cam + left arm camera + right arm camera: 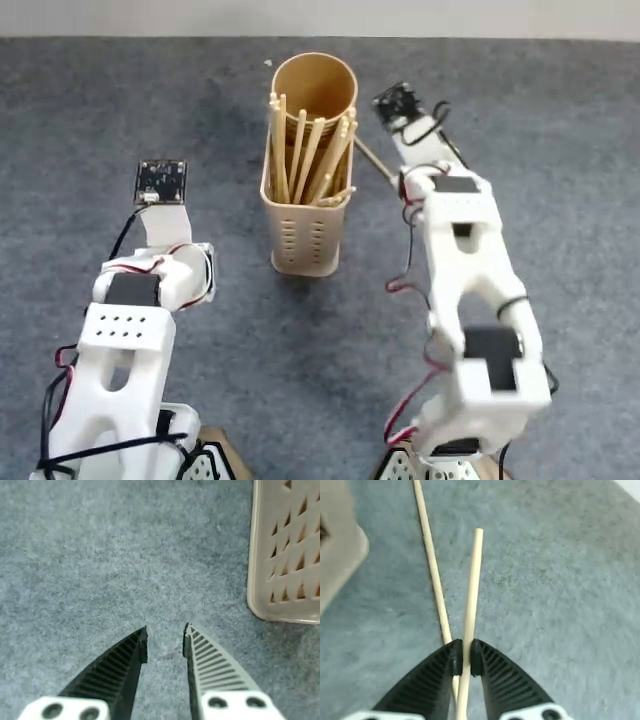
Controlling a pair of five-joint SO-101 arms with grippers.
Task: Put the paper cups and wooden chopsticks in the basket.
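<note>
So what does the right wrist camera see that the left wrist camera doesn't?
Right wrist view's own: the right gripper shut on a wooden chopstick, with a second chopstick slanting past beneath its fingers. Left wrist view's own: the left gripper open, nothing between its fingers, and the holes in the basket side wall. Shared: the grey carpet, and the basket itself, which in the right wrist view is just a pale corner at the picture's edge.

robot test bench | grey felt tabletop [90,110] | left arm [125,335], right arm [465,260]
</note>
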